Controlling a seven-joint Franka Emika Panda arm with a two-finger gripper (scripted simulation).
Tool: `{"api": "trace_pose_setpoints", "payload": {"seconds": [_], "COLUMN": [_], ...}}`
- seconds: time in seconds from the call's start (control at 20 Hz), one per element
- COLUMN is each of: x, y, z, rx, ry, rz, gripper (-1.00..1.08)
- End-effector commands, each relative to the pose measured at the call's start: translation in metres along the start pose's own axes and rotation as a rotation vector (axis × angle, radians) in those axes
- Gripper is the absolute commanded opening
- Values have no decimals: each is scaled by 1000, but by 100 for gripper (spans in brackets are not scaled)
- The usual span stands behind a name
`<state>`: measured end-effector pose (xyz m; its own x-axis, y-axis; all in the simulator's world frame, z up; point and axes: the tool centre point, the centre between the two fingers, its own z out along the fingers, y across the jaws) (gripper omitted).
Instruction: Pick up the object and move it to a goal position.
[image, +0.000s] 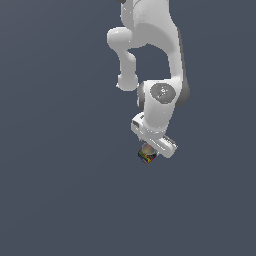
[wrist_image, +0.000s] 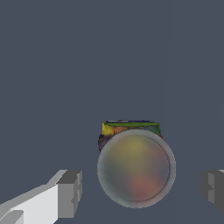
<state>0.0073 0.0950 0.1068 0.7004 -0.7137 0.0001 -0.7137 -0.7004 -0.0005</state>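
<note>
Just one block (wrist_image: 136, 166) here, sitting between the two fingers (wrist_image: 70, 192) of the single gripper (wrist_image: 142, 190), which is spread wide with gaps on both sides. Behind it, one white arm (image: 155, 60) over the grey table (image: 60, 190).

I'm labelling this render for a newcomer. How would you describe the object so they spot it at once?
Follow the white arm down to its gripper. Directly beneath sits the object, a small boxy block between the open fingers. Its multicoloured sides and round brownish top are the only colour on the plain grey floor.
</note>
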Motion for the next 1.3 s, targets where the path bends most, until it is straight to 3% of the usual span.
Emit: {"api": "trace_pose_setpoints", "payload": {"seconds": [0.0, 0.65, 0.7, 1.25], "x": [0, 0, 0, -1], "y": [0, 0, 0, 0], "z": [5, 49, 49, 48], "rx": [-1, -1, -1, 0], "ry": [0, 0, 0, 0], "rz": [1, 4, 4, 4], "gripper": [100, 100, -100, -100]}}
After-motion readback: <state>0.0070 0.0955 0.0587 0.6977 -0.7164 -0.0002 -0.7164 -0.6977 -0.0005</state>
